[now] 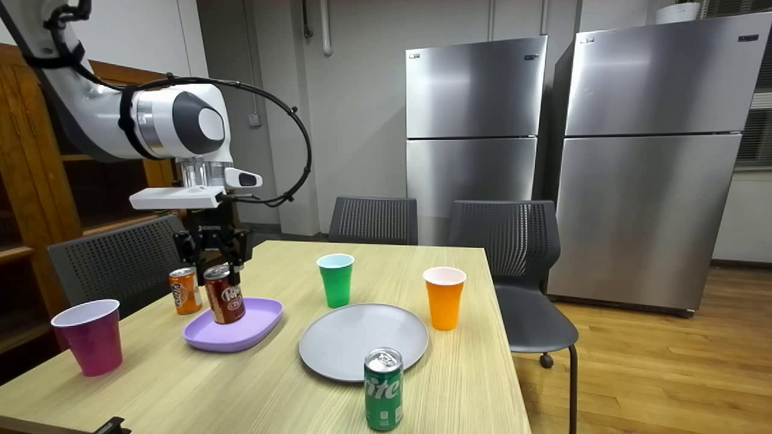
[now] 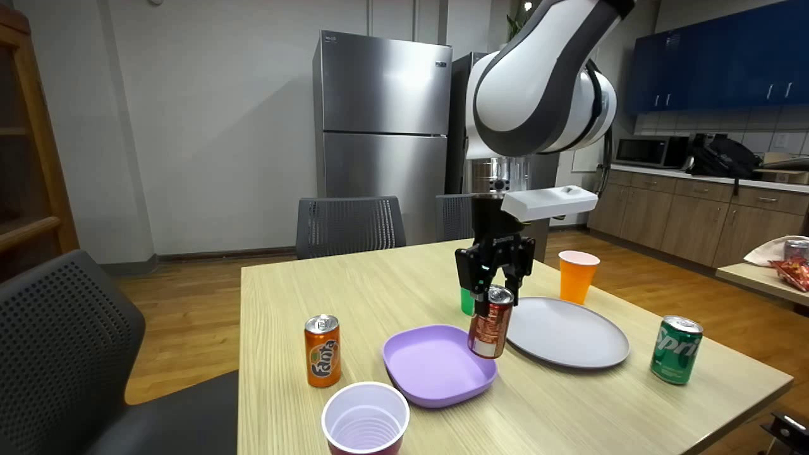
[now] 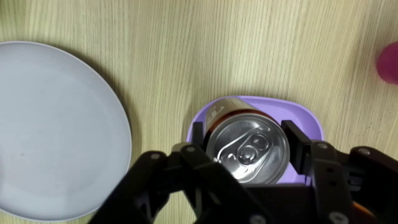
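Reddish-brown metal soda can point(image 1: 228, 301) with a silver lid: grasped by the black two-fingered end effector point(image 2: 498, 302), a finger on either side near the lid. Can observed slightly tilted in the grip, positioned over the lavender, rounded-square shallow plate point(image 2: 436, 366); in the wrist view that plate shows around it. The can's base is clear of the plate.

Pale wood-grain worktop point(image 1: 259, 392) carries the remaining items. Orange metal Fanta can point(image 2: 323, 357) stands upright near the lavender plate, as does the magenta cup with a white interior point(image 1: 93, 340). Round, flat grey plate point(image 1: 362, 337) lies near the lavender plate, the two apart. Green cup with a pale interior point(image 1: 336, 282), orange cup with a whitish interior point(image 1: 445, 302) and green metal Sprite can point(image 2: 676, 354) all stand upright near the grey plate. Dark mesh-backed chairs point(image 1: 503, 241) noted at the worktop's edges; stainless-steel refrigerators point(image 1: 473, 96) stand beyond.
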`<state>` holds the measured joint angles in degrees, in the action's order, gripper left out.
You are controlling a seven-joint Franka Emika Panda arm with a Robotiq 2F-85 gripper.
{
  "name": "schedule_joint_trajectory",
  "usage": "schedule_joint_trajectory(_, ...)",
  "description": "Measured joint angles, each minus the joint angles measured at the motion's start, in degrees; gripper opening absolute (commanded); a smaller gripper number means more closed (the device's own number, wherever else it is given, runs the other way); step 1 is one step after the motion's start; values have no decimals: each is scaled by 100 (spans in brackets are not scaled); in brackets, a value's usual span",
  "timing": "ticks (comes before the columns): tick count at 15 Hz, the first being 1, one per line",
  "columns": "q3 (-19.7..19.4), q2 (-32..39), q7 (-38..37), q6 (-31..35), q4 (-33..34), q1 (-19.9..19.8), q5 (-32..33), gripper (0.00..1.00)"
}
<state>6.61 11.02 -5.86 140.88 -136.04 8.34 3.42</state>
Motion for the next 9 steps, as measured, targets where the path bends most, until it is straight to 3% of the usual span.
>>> schedule_joint_trajectory(9, 12, 863, 31, -32, 749, 42, -157, 38)
